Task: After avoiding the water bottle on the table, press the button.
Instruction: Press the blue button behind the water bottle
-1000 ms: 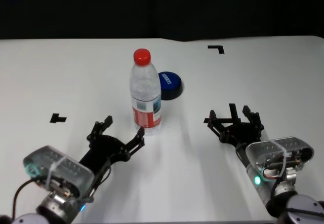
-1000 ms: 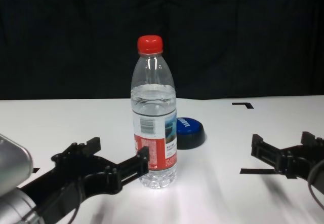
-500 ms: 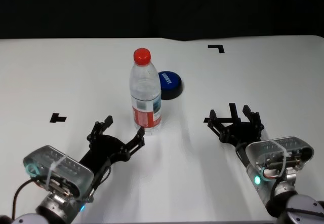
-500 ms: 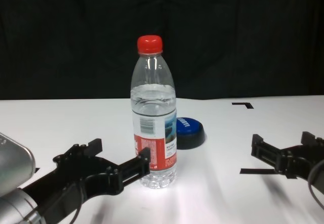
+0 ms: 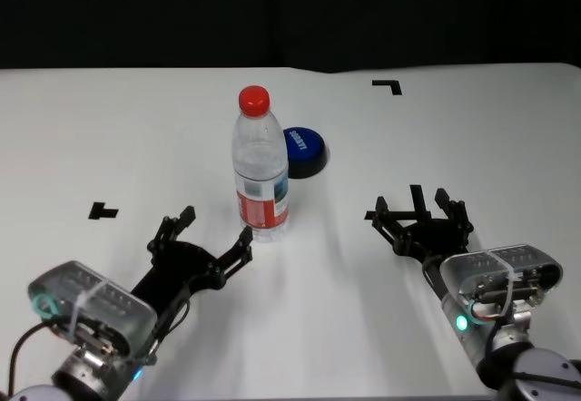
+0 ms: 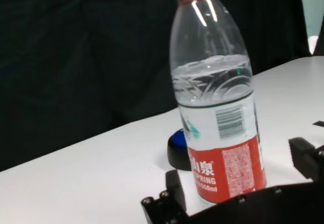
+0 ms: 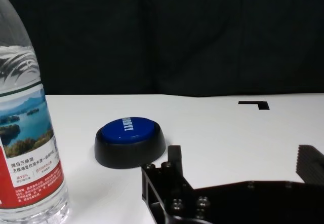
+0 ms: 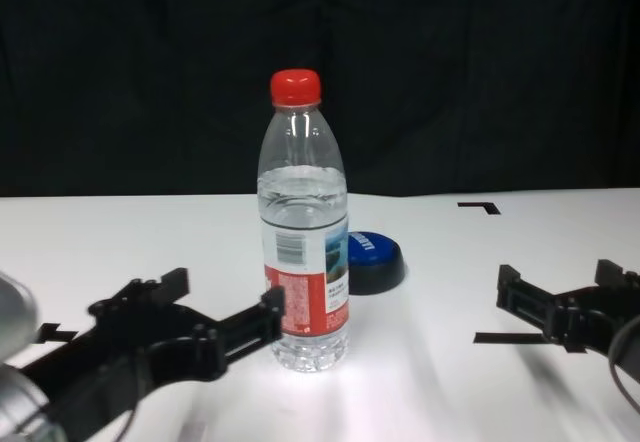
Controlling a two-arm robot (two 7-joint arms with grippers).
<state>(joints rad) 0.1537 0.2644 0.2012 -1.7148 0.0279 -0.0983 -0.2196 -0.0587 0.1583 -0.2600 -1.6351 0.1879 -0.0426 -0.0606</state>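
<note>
The water bottle [image 5: 261, 174], clear with a red cap, stands upright mid-table [image 5: 109, 129]. The blue button [image 5: 304, 150] sits just behind it to the right. My left gripper [image 5: 216, 224] is open and empty, low over the table, just in front and left of the bottle's base; one fingertip [image 8: 272, 302] is close beside the label. The left wrist view shows the bottle [image 6: 217, 107] close ahead and the button [image 6: 177, 145] half hidden behind it. My right gripper [image 5: 418, 209] is open and empty, to the right of the bottle; its wrist view shows the button [image 7: 129, 138] ahead.
Black tape marks lie on the table: a T at the left [image 5: 103, 210], a corner at the back right [image 5: 388, 85], and a line under the right gripper [image 8: 495, 339]. A dark backdrop runs behind the table's far edge.
My left arm has shifted slightly left and back, so its nearer fingertip stands a little farther from the bottle's base. The right arm, bottle and button have not moved.
</note>
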